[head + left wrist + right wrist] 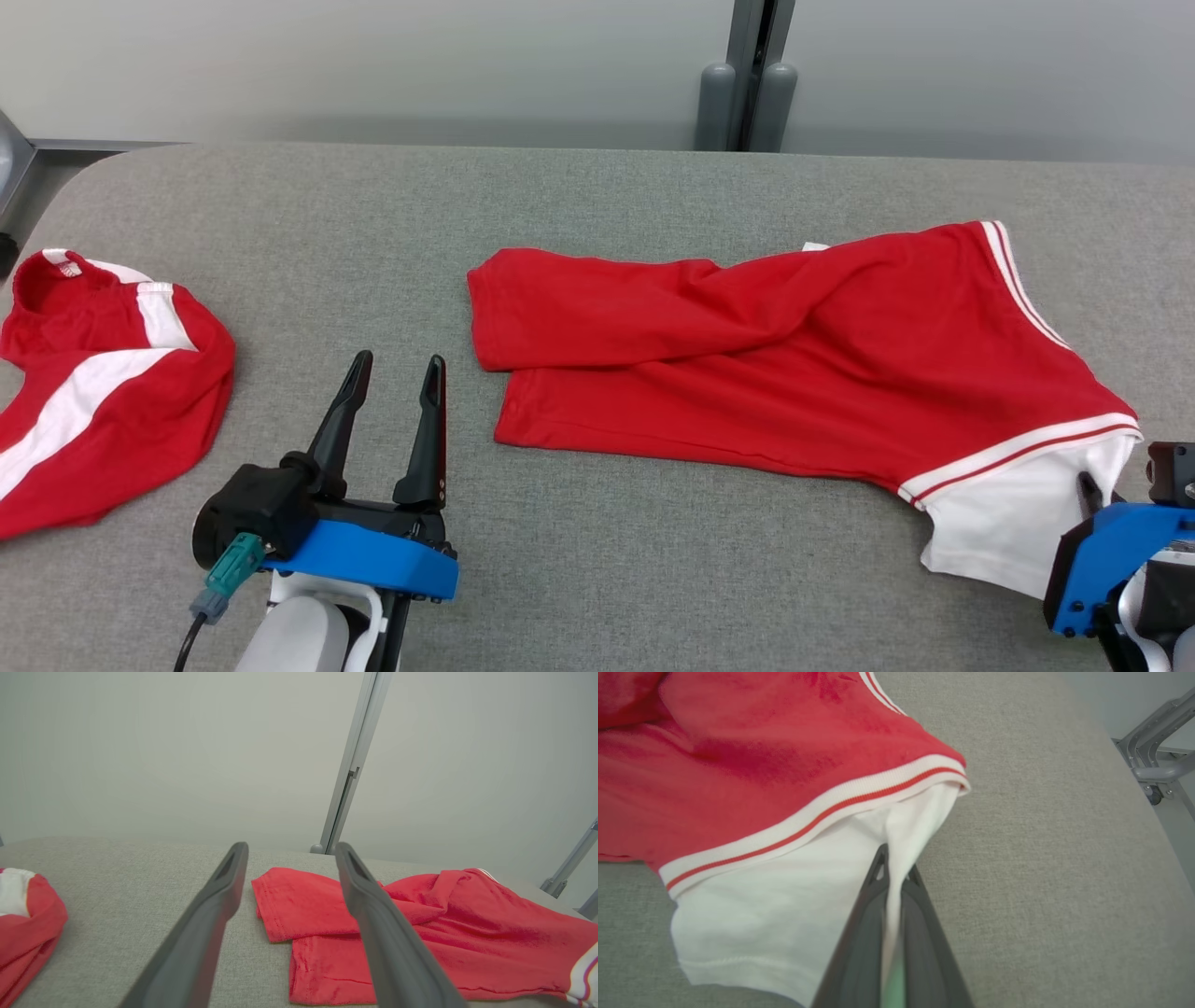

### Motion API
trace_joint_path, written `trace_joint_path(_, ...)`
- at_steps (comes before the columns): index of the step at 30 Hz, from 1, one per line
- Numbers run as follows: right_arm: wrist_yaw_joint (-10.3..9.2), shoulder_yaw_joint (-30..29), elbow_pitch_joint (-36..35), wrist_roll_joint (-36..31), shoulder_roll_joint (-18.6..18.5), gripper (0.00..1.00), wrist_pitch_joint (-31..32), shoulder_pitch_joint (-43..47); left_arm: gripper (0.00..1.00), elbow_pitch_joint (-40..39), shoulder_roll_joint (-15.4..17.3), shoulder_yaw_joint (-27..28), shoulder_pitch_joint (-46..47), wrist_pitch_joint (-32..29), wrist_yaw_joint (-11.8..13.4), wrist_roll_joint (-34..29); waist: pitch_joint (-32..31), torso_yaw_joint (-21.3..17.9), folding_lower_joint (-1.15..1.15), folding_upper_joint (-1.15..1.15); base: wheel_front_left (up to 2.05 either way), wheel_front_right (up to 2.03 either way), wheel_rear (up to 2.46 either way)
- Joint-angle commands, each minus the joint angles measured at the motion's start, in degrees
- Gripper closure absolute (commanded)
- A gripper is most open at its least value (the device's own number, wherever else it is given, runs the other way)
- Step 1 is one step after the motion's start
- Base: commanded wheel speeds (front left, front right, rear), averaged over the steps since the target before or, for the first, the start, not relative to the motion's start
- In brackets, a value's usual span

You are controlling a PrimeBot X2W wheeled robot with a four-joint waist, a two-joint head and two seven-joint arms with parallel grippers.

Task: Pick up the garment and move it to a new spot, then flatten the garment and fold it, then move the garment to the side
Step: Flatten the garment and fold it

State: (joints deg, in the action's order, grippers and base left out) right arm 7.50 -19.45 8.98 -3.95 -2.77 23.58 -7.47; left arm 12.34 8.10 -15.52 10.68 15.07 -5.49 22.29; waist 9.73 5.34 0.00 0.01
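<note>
Red shirt (794, 364) lies crumpled across the grey padded table (597, 560), its body stretching away to the left of the right gripper (1088, 485). That gripper's jaws are pinched tight on the shirt's white layer (784, 914), just below the striped band (817, 816); a fold of white cloth runs down between the two dark fingers (859, 933). The left gripper (397, 364) holds nothing, its jaws spread wide and held well above bare table, with the shirt's red hem just off to their right. A second red-and-white garment (103, 392) sits bunched well off to their left.
</note>
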Motion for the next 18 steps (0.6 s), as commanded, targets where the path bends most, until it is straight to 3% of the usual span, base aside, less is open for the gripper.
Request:
trace_joint_path(1,-0.01,-0.9,-1.4,-0.8,-0.2,1.00,0.4,1.1,0.00,-0.1,0.3,0.1,0.1,0.1,0.3,0.2,0.0,-0.1,0.00,-0.01,0.00,0.00,0.00)
trace_joint_path(2,-0.01,-1.4,-2.2,-1.4,-0.3,1.00,-0.1,1.0,0.00,-0.1,0.3,0.0,0.1,0.1,0.3,0.2,-0.1,-0.1,0.00,-0.01,0.00,0.00,0.00)
trace_joint_path(3,0.00,-1.6,-2.3,-1.5,-0.2,0.76,-0.3,1.0,0.00,0.0,0.3,-0.1,0.1,0.1,0.3,0.1,-0.1,-0.1,0.00,-0.01,0.00,0.00,0.00)
trace_joint_path(4,-0.01,-2.4,-2.1,-0.7,-0.2,0.00,-0.2,1.0,0.00,0.1,0.4,-0.2,0.1,0.1,0.3,0.1,-0.2,-0.2,0.00,-0.01,0.00,0.00,0.00)
trace_joint_path(10,0.00,-2.9,-2.9,0.5,-0.2,0.00,-1.8,2.0,0.00,0.6,0.8,-0.5,-0.4,0.1,0.4,-0.3,-1.2,-0.5,0.00,-0.01,0.00,0.00,0.00)
trace_joint_path(18,0.00,1.9,-7.6,3.1,-0.2,0.00,-15.3,6.2,0.00,0.7,2.5,-0.1,-2.2,0.1,1.1,-0.8,-3.3,-3.0,0.00,-0.01,0.00,0.00,0.00)
